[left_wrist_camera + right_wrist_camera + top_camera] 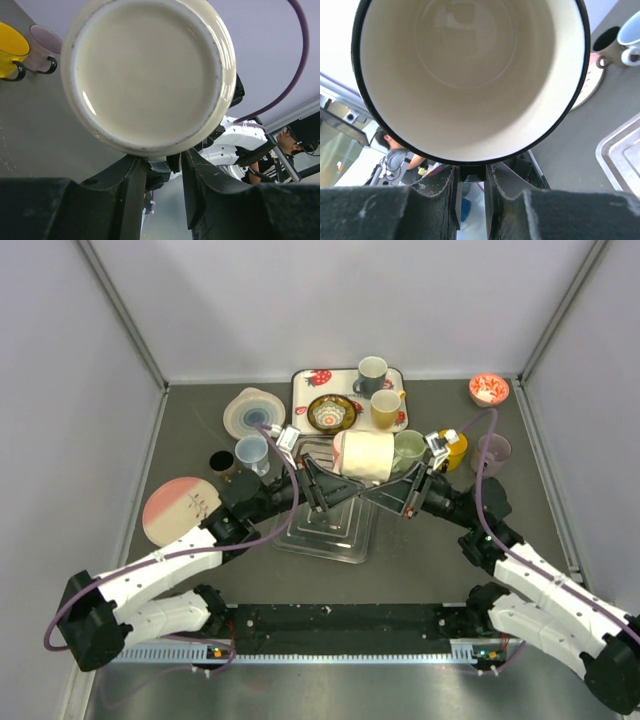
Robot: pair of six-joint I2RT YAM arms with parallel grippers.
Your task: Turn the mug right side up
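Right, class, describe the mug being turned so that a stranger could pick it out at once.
Find the strawberry-print tray at the back of the grey table. Just in front of it, above the clear tray, the cream mug hangs between the left hand and right hand. Unlike the upright mugs around it, it lies sideways.

In the overhead view we cannot find the handle of the mug (pixel 363 455), and the arms cover part of the clear tray (pixel 335 540). From the left wrist, the mug's base runs past the top edge and the fingertips of the left gripper (pixel 162 157) show at its lower rim, but we cannot tell whether they touch it. The green cup (pixel 408 448) sits partly hidden behind the mug.
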